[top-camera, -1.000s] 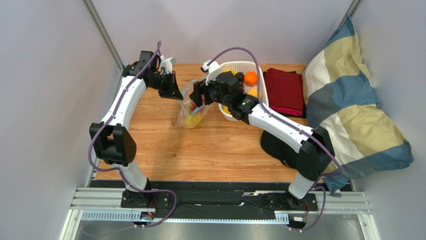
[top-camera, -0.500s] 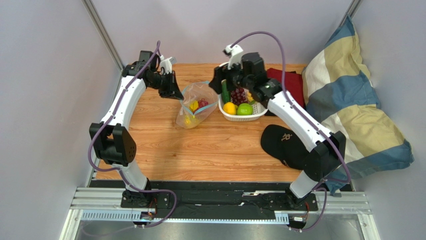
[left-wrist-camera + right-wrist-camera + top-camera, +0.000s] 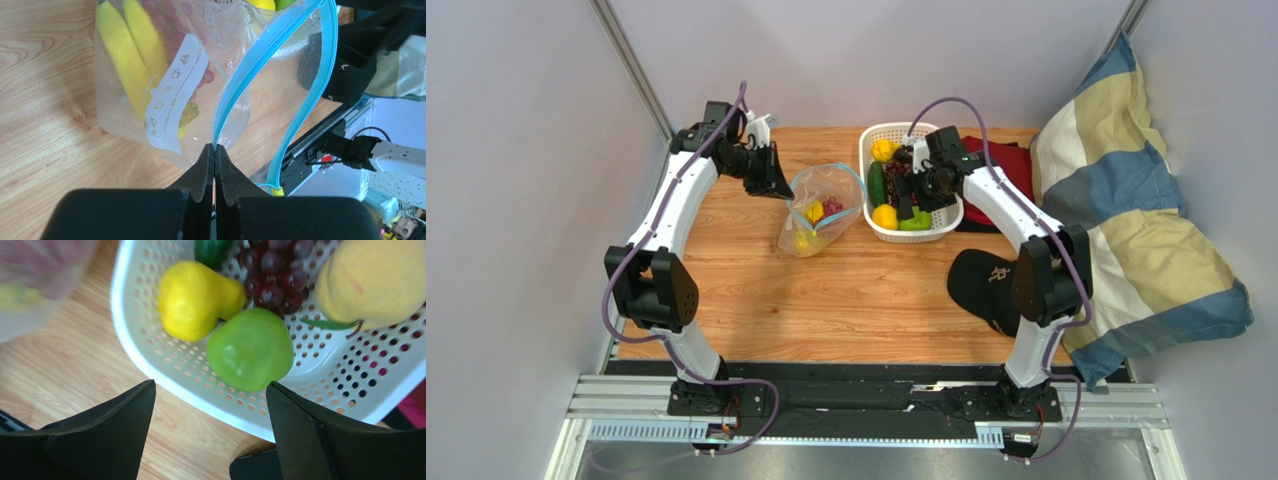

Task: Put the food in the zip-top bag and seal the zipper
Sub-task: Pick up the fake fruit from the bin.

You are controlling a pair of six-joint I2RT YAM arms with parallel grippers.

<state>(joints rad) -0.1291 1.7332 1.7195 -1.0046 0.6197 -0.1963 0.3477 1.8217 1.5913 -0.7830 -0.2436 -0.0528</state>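
Top: the bag [image 3: 824,205] stood part-filled and unsealed beside the basket [image 3: 896,236].
Left wrist: the left gripper [image 3: 214,148] pinched the zipper [image 3: 260,55]; bananas [image 3: 132,47] lay inside.
Right wrist: the right gripper [image 3: 210,386] gaped, empty, over an apple [image 3: 250,350]; the basket was not yet emptied.

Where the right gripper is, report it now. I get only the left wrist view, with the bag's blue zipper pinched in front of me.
Observer: The right gripper hangs over the white basket, off to the side of the zip-top bag.
Operator: Give me its jaw state.
Observer: Open, holding nothing.
Operator: Name what lies under it.
Observer: A green apple, next to a yellow fruit and dark grapes in the basket.
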